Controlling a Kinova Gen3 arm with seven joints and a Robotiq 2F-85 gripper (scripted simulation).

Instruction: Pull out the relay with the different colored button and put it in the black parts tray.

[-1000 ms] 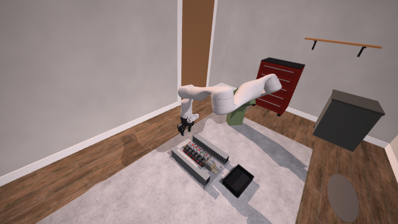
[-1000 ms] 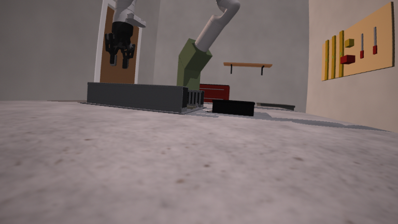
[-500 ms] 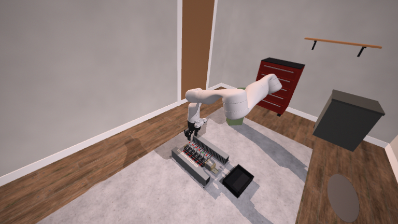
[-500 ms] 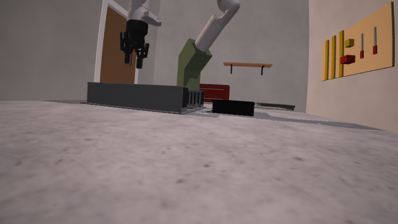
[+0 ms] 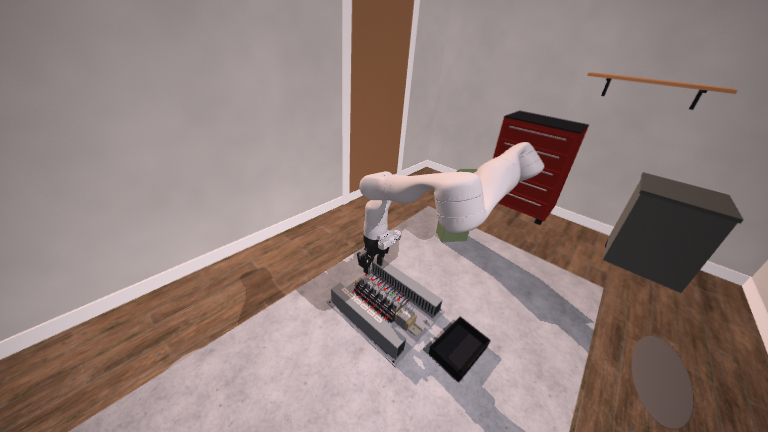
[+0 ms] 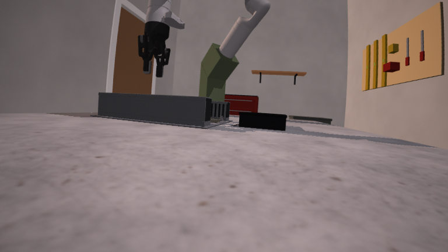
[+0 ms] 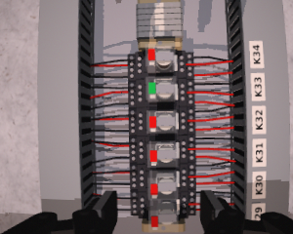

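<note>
The relay with the green button [image 7: 152, 88] [image 5: 390, 294] stands in its socket beside label K33 [image 7: 258, 87], second from the top of the row in the wrist view. The other relays, such as the top one [image 7: 163, 59], have red buttons and stand in their sockets. My gripper [image 5: 371, 270] [image 6: 153, 74] [image 7: 158, 204] is open and empty. It points down above the row, with its fingers either side of the lowest relays in the wrist view, at the end away from the tray. The black parts tray [image 5: 459, 348] [image 6: 262, 121] is empty.
Grey slotted wire ducts [image 5: 368, 319] [image 7: 63, 122] flank the row on both sides, with red and black wires between. A tan and grey terminal block [image 7: 159, 19] sits past the K34 end, between the row and the tray. The green arm pedestal [image 6: 216, 70] stands behind.
</note>
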